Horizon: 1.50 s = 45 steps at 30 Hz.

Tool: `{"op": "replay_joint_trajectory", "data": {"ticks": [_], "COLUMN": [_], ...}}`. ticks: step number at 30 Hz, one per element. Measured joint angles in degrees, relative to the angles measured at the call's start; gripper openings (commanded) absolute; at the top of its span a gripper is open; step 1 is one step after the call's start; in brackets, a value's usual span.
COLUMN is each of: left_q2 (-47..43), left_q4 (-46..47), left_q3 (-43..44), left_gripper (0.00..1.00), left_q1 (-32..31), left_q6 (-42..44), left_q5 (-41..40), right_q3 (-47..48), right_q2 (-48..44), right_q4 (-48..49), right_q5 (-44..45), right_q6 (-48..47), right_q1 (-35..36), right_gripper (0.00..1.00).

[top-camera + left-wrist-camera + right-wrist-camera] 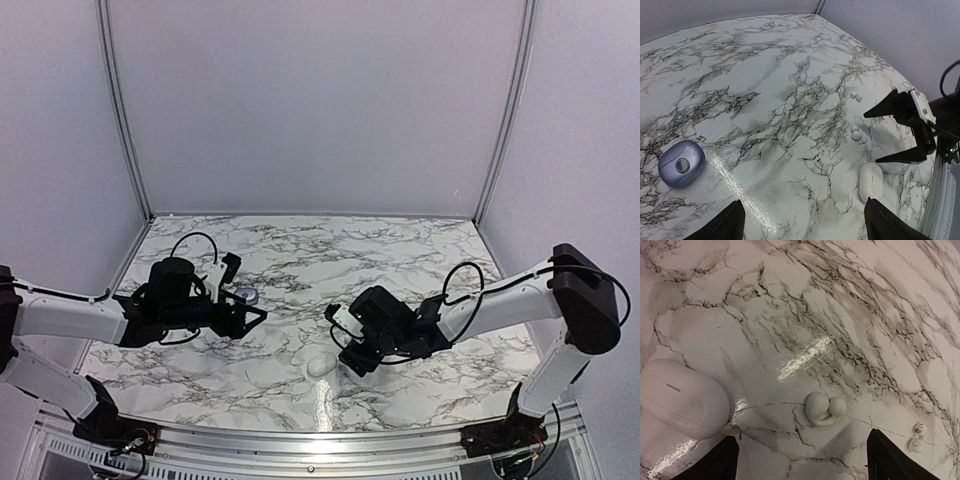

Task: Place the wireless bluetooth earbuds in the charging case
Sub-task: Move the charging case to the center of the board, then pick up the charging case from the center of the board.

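Now, largest first. Marble-patterned table (300, 250), grey walls on three sides. The left arm (70, 315) reaches in from the left and the right arm (500, 300) from the right, both bent low over the near half.

Left pincer (802, 202): fingers wide apart, holding nothing, hanging near a lilac case (682, 163). That case is pebble-shaped with a dark round spot on top (socket or bud, cannot tell).

Right pincer (801, 436): fingers also wide apart and empty, hovering just above the table.

White case (682, 397): lies flat close to the near edge, just left of the right pincer. Its lid looks shut, with only a small dash mark showing.

Earbud (822, 409): pale and glossy, resting on the table just beyond the white case. It sits apart from the case, roughly in line with the gap between the right fingers. One two-lobed bud.

Farther off lies another small two-lobed bud.

Step in hand, by my reading: approach for the pick, nothing grasped or seated yet. The next move calls for lowering the right pincer squarely over the bud and closing gently, since it is small, rounded and likely to skid on the slick marble. The white case looks to need opening first, probably with the other arm steadying it.
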Motion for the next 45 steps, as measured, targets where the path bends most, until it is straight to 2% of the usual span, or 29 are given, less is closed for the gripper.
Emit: {"op": "replay_joint_trajectory", "data": {"ticks": [7, 13, 18, 25, 33, 39, 45], "left_q2": [0.3, 5.9, 12.1, 18.8, 24.9, 28.7, 31.5], "left_q4": [2.0, 3.5, 3.6, 4.3, 4.5, 4.7, 4.9], "left_q3": [-1.8, -0.2, 2.9, 7.4, 11.2, 13.7, 15.2], "left_gripper": [0.84, 0.84, 0.83, 0.79, 0.69, 0.64, 0.51], "left_q1": [-4.2, -10.7, -14.9, -18.5, -21.5, -22.3, -23.6], "left_q6": [4.9, 7.6, 8.7, 10.2, 12.7, 14.6, 16.7], "left_q5": [1.6, 0.5, -1.7, -5.8, -9.4, -11.1, -12.7], "right_q3": [-1.1, -6.0, -9.4, -14.1, -15.1, -15.1, -15.1], "right_q2": [-2.1, -14.1, -24.3, -33.1, -39.0, -38.9, -38.5], "right_q4": [1.7, 2.6, 4.9, 6.9, 7.2, 6.6, 5.9], "right_q5": [-2.2, -5.0, -5.9, -5.6, -3.9, -3.8, -4.7], "right_q6": [-1.4, 0.6, 3.0, 6.1, 7.4, 7.4, 7.4], "right_q1": [-2.2, -5.0, -8.7, -11.7, -11.9, -11.9, -12.1], "right_gripper": [0.80, 0.83, 0.98, 0.98, 0.99, 0.99, 0.98]}}
